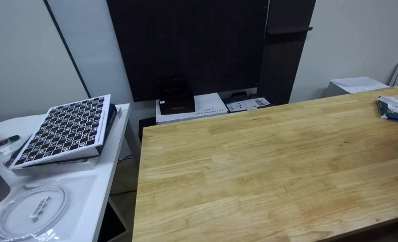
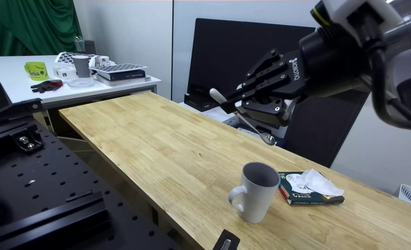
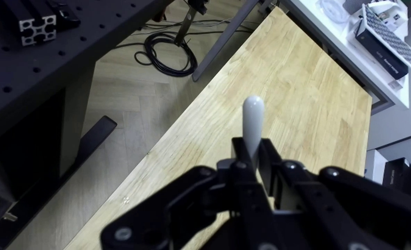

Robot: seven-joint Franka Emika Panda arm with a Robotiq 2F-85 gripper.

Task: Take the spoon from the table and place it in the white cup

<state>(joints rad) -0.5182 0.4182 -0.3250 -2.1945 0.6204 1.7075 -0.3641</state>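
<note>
The claw [image 2: 230, 104] pinched the teaspoon [image 2: 250, 125] by its white handle [image 3: 253, 119], bowl [image 2: 268, 139] slanting down, presumably to enter the mug [image 2: 257, 198] bowl-first.

Room above cup [image 2: 257, 199], green box [image 2: 301, 194] nearby

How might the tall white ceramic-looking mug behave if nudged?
The tall white mug might tip if pushed high up, being taller than wide. Toppled, it could roll until its looped white handle catches. Its smooth, ceramic-looking surface may chip.
</note>
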